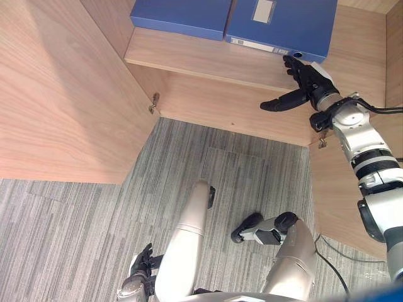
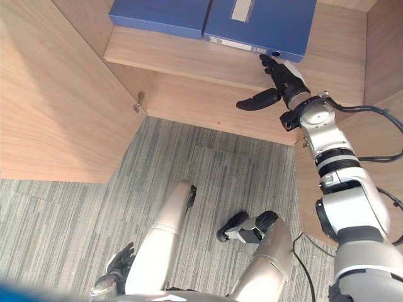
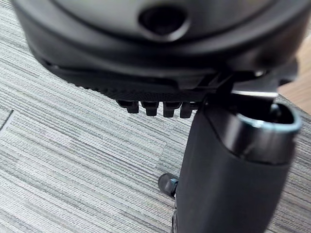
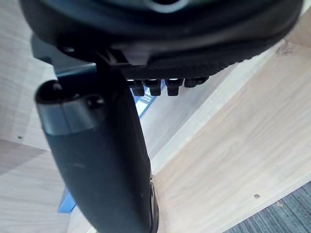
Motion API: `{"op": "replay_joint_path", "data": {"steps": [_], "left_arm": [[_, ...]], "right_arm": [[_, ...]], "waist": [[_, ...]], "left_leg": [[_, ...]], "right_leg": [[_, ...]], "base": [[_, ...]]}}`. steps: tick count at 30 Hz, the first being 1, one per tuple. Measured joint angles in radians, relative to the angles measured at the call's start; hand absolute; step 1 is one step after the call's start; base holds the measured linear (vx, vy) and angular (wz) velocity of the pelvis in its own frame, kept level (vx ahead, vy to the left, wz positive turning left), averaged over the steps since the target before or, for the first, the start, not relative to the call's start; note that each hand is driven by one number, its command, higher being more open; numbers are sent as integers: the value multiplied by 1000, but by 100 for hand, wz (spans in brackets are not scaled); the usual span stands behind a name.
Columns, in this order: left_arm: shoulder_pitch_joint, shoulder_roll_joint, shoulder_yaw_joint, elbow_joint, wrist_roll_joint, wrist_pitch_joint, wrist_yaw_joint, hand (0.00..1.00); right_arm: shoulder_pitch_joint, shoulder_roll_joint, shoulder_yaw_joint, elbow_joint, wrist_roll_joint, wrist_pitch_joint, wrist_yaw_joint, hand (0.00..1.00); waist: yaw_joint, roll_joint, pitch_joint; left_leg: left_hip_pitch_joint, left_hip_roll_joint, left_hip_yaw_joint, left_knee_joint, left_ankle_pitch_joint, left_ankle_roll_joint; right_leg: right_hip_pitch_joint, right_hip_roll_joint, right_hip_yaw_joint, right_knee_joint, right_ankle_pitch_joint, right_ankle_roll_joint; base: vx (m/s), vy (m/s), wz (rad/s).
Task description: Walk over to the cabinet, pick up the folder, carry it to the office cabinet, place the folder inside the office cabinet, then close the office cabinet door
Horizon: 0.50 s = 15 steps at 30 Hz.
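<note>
Dark fingers (image 1: 293, 65) of the right hand (image 1: 308, 82) are stretched out pretty much straight. Their tips sit right at the near corner of a blue folder (image 1: 283, 22), on the spine end with the little round hole. They look like they're touching it, but nothing is curled around it, so no actual grip. The thumb (image 1: 280, 102) sticks out sideways, away from the folder and over bare wood.

That folder lies flat on the cabinet's wooden shelf (image 1: 201, 60). Just beside it, on the thumb's side, lies a second blue folder (image 1: 179, 16), so that's two folders on one shelf, edges almost meeting.

Further out from the fingers, a light wood cabinet door (image 1: 63, 94) stands swung open on the thumb's side. I count two small metal hinges: one (image 1: 153, 104) next to that door, the other (image 1: 322, 143) just below the wrist. Grey striped carpet (image 1: 239, 176) runs underneath it all.

Way down, well apart from the shelf, the left hand (image 1: 141, 259) hangs over the carpet. Its fingers are loose and a bit spread, holding nothing.
</note>
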Motion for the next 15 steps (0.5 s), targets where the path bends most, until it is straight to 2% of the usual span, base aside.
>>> {"op": "replay_joint_path", "data": {"steps": [2, 5, 7, 9, 10, 11, 13, 15], "left_arm": [[0, 0, 0, 2, 0, 0, 8, 100], [4, 3, 2, 11, 1, -3, 20, 100], [19, 13, 4, 9, 1, -5, 23, 100], [30, 14, 11, 9, 1, -14, 30, 100], [47, 15, 23, 11, 1, -23, 35, 100], [51, 19, 24, 17, 1, -25, 37, 100], [53, 37, 21, 59, 12, -25, 44, 100], [67, 59, 22, 96, 34, -23, 54, 100]], "right_arm": [[2, 29, 10, 4, -5, 9, -24, 100], [41, 108, 73, 3, -85, 31, -48, 100], [122, 160, 132, -7, -132, 39, -46, 100], [171, 190, 137, -29, -169, 45, -41, 100], [210, 218, 137, -54, -212, 46, -39, 100], [223, 227, 137, -62, -228, 46, -39, 100], [284, 236, 138, -77, -268, 30, -39, 100], [324, 242, 138, -77, -277, 27, -39, 100]], "waist": [[-3, -2, 1], [-1, -10, 1], [-4, -31, -11], [-11, -38, -19], [-25, -52, -33], [-28, -59, -40], [-32, -87, -74], [-38, -98, -102]], "left_leg": [[30, 13, 1, -22, 1, -1], [159, 58, 22, -159, 33, -4], [306, 87, 54, -332, 83, -5], [390, 111, 77, -436, 115, -8], [466, 136, 103, -540, 149, -9], [496, 144, 116, -581, 162, -12], [623, 164, 168, -757, 221, -18], [711, 174, 198, -880, 266, -25]], "right_leg": [[27, 17, -6, -27, 10, 0], [141, 79, -28, -174, 64, 1], [264, 118, -56, -338, 127, 3], [338, 157, -73, -449, 171, 4], [400, 199, -87, -562, 219, 5], [421, 215, -90, -604, 237, 7], [511, 279, -90, -782, 312, 8], [581, 333, -86, -921, 374, 9]], "base": [[26, -24, -19], [69, -59, -33], [134, -92, -38], [128, -72, -40], [147, -55, -49], [177, -47, -62], [180, -26, -56], [184, -28, -47]]}}
